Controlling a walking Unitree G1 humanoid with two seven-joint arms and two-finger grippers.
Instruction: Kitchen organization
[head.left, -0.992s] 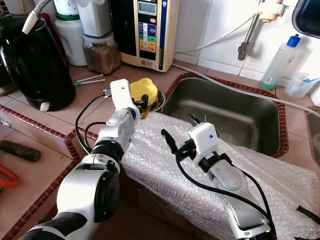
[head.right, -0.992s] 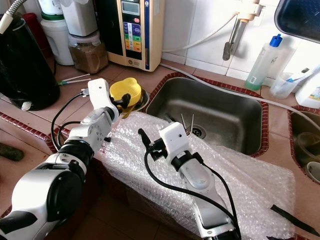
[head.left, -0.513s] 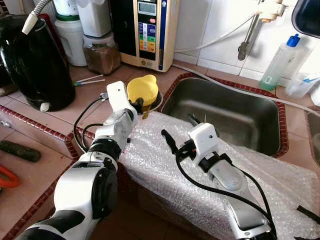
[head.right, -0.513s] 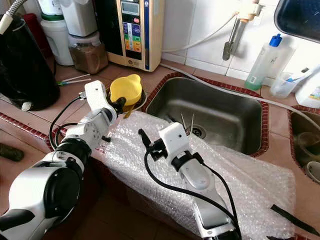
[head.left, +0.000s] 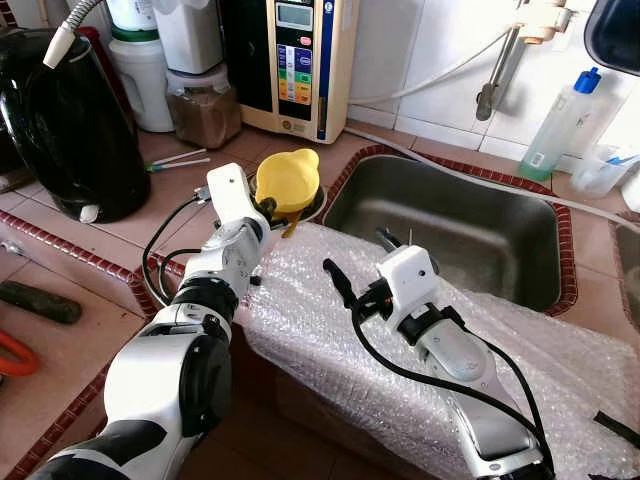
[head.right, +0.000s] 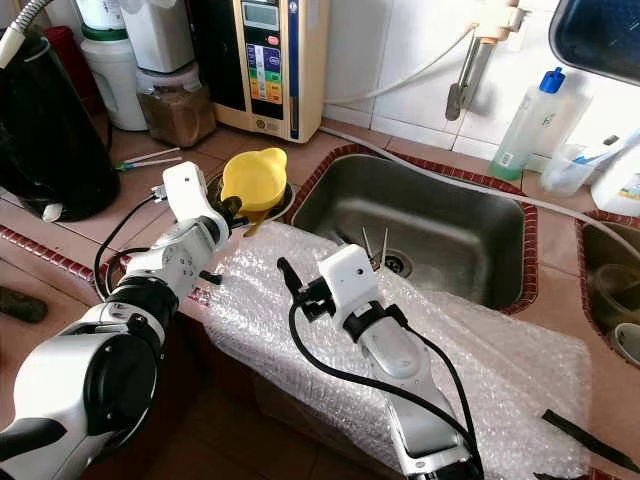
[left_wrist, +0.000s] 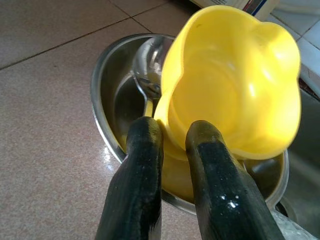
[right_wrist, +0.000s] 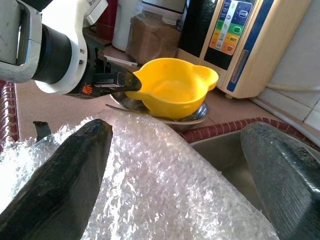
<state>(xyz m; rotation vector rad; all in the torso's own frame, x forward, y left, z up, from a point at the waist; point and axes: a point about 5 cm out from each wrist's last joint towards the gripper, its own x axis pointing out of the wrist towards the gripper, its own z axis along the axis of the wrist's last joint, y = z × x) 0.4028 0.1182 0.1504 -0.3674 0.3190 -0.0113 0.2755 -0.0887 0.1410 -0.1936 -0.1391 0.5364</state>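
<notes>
You're facing a terracotta-tiled tabletop (head.left: 150, 215) under a white tiled wall, with a steel sink (head.left: 455, 225) set into it and a sheet of bubble wrap (head.left: 330, 320) draped over its near edge. A black kettle (head.left: 70, 125), a jar of brown powder (head.left: 203, 105) and a water purifier (head.left: 290, 60) stand along the back; a squeeze bottle (head.left: 562, 122) sits beyond the sink.

Your left hand (left_wrist: 172, 137) is clenched on the near rim of the yellow cup (head.left: 287, 180) — one finger inside the wall, one outside. The cup is tipped, its mouth facing up and toward you, its pouring spout pointing away toward the purifier. It sits in the steel bowl (left_wrist: 107, 107), which holds a metal spoon (left_wrist: 147, 92).

Compared with a second ago, the cup has tilted further back.

Your right hand (head.right: 375, 245) hovers over the bubble wrap at the sink's edge, fingers spread wide and grasping nothing.
</notes>
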